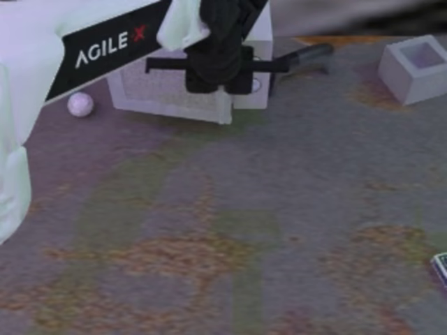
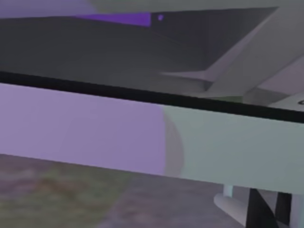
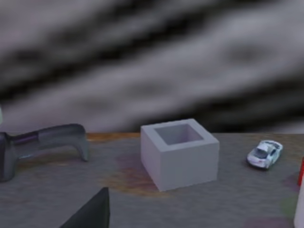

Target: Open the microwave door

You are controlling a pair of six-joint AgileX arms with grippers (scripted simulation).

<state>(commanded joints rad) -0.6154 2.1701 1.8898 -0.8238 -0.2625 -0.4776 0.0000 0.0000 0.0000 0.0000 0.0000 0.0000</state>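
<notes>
The near half of the bench [image 1: 230,265] is seen in the top view to carry nothing but its mottled pattern of grey, olive and rust patches, with only a small dark-edged object [image 1: 440,269] cut off at its right edge. Farther back, the left arm is reached across from the left, and the left pincer [image 1: 220,73] is held over the front of the microwave [image 1: 258,35], at the side of the microwave door [image 1: 167,91] nearest the knob panel. Whether its fingers are apart or closed, and whether anything is gripped, cannot be told; the left wrist view is filled by a pale purple and whitish panel edge with a dark grey hollow behind it. The door looks at most slightly ajar, so the opening is judged barely begun. A slip off the door edge could be caused by a shallow hold, and the whole microwave could be dragged if the pull is not swept around the hinge. A small white ball [image 1: 79,104] lies just left of the microwave, a dark handled tool [image 1: 307,56] just right, and a grey open-topped cube [image 1: 415,66] and a toy car [image 3: 264,154] farther right. The right pincer is not clearly shown. Beyond the bench only a blurred grey backdrop is seen.
</notes>
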